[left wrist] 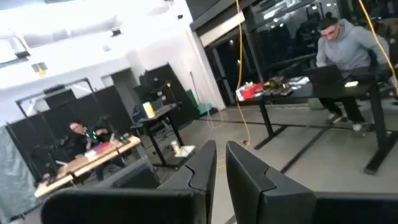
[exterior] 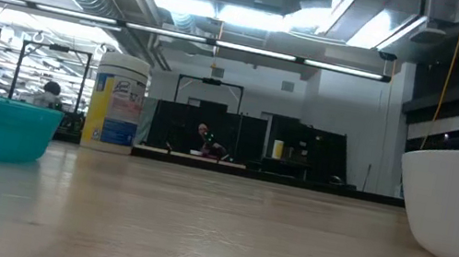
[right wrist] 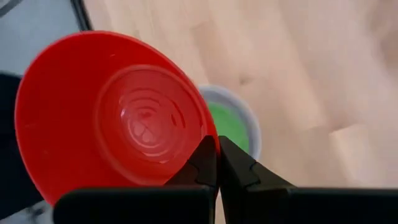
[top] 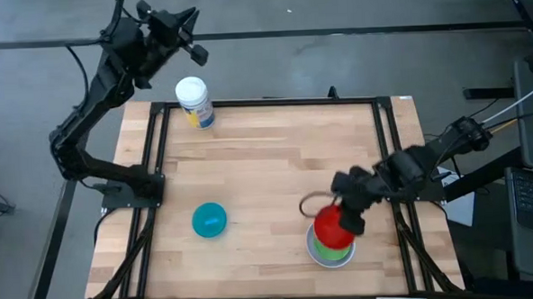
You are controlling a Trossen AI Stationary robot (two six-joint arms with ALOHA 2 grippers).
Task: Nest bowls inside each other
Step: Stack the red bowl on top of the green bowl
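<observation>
My right gripper (top: pixel 346 220) is shut on a red bowl (top: pixel 332 226), which it holds over a white bowl (top: pixel 332 253) with a green bowl (right wrist: pixel 229 126) resting inside it, near the table's front right. A teal bowl (top: pixel 209 220) stands on its base at the front left. My left gripper (top: pixel 190 46) is raised beyond the table's far left corner. Its fingers (left wrist: pixel 205 168) are almost together with nothing between them. My right gripper pinches the red bowl's rim (right wrist: pixel 210 138) on the side toward the arm, one finger inside the bowl and one outside. The fingers slant down from the table's right side. The bowl hangs tilted, its hollow turned toward the wrist, above the green and white bowls.
A white cylindrical container (top: pixel 195 102) with a yellow-blue label stands at the far left of the table. Bare wood lies between the teal bowl and the stacked bowls. Dark rails (top: pixel 388 144) run along the table's sides. People sit at desks (left wrist: pixel 345 46) in the room behind.
</observation>
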